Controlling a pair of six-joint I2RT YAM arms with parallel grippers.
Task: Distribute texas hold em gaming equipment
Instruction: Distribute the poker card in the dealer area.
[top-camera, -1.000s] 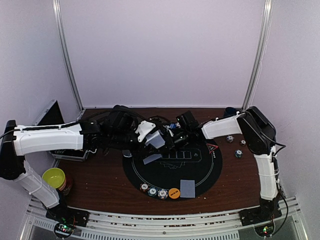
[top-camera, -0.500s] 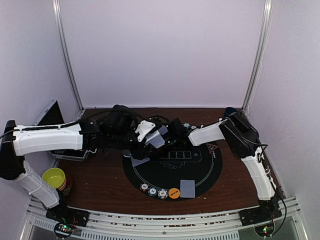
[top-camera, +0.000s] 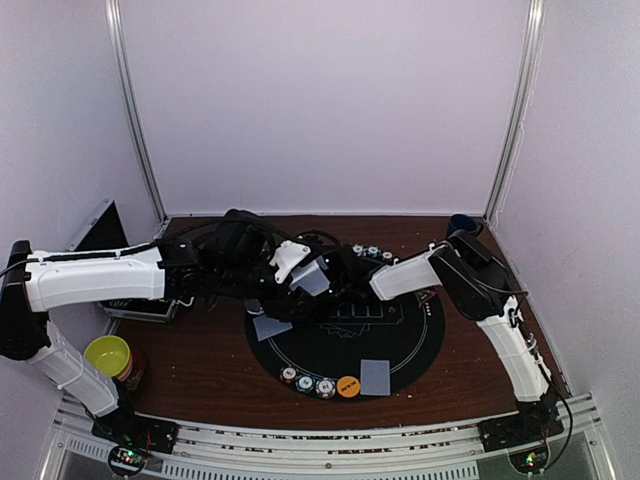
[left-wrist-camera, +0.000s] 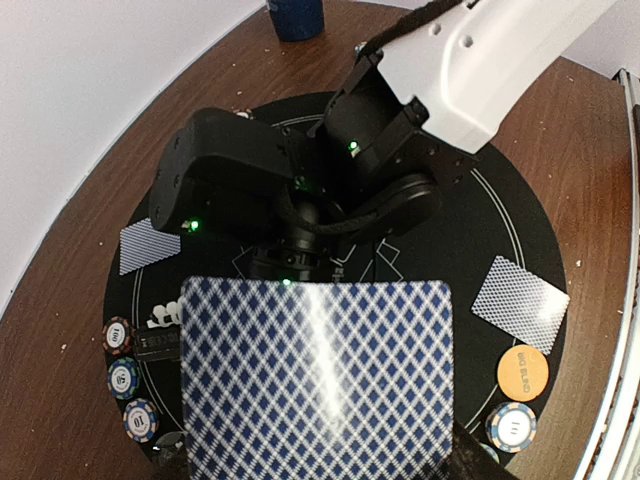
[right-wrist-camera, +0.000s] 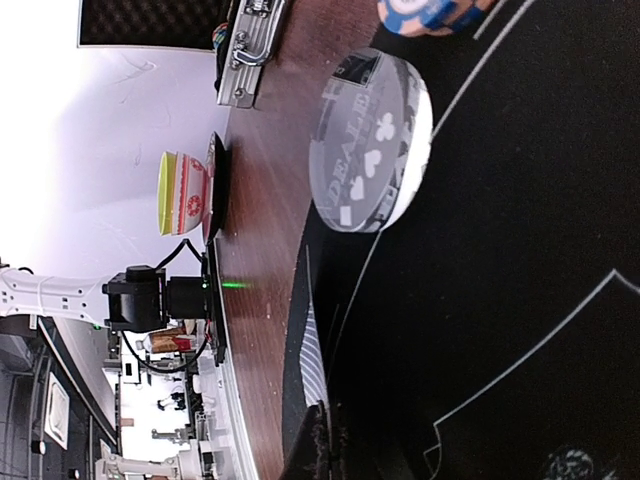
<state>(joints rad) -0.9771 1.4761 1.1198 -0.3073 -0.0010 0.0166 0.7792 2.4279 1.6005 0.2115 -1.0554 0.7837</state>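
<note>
Right gripper (left-wrist-camera: 292, 262) swung leftward, closed, left gripper (top-camera: 305, 276) pinching cards (left-wrist-camera: 315, 375), black mat (top-camera: 405, 345), white walls (top-camera: 320, 110)

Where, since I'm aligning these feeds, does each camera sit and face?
Top external: above and behind the bases, looking down on the black mat; left arm and right arm show.
Left wrist: above the mat, looking down past held cards at the right gripper.
Right wrist: low over the mat, facing sideways toward dealer button and bowl; own fingers unclear.
Shared: top and left wrist show the orange button.
</note>
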